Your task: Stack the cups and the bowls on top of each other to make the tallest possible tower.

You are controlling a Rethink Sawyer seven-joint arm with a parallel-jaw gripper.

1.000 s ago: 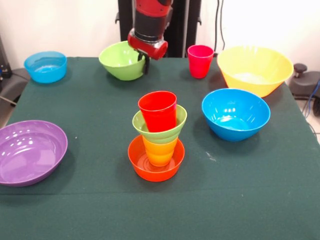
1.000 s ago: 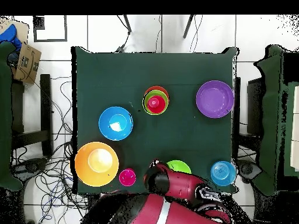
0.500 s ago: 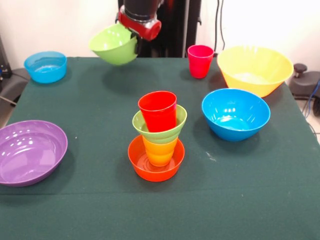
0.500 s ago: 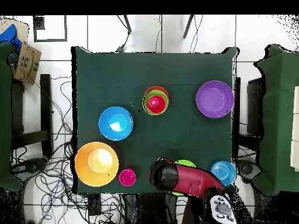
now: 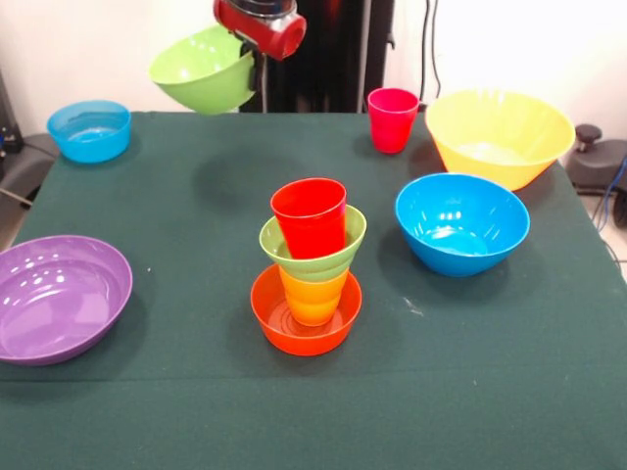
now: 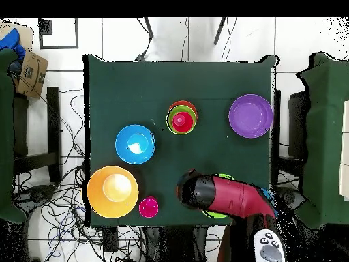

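— At the far left of the tabletop [image 5: 147, 411], what does the front view give that the overhead one does not?

— A green bowl [image 5: 203, 70] hanging in the air, clear of the cloth and tilted, with its shadow on the green cover beneath. From above, the red arm [image 6: 228, 196] covers nearly all of it; only slivers of green rim [image 6: 217, 214] peep out beside the arm.

— And the pincer?

— The pincer [image 5: 257, 67] is closed on that bowl's rim, at the side nearest the arm, and carries the bowl. The fingers are thin and dark against the black pedestal, so I cannot tell more about them. The overhead view hides them under the arm.

— What does the overhead view add?

— The layout. The tower [image 6: 182, 119] sits near the middle, well apart from the arm. The small blue bowl [image 6: 267, 198] is almost hidden by the arm, whereas the front view shows it plain at its corner [image 5: 89, 129].

— How does the tower look from the front?

— An orange bowl [image 5: 306, 311] at the bottom, a yellow-orange cup [image 5: 313, 297] standing in it, a small green bowl [image 5: 313, 245] on that, and a red cup [image 5: 310, 217] on top, leaning slightly.

— The rest?

— A pink cup [image 5: 392, 119] stands upright at the far edge, just beside the yellow bowl [image 5: 500, 137]. The large blue bowl [image 5: 461, 223] is near the tower; the purple bowl [image 5: 59, 298] lies at the opposite edge.
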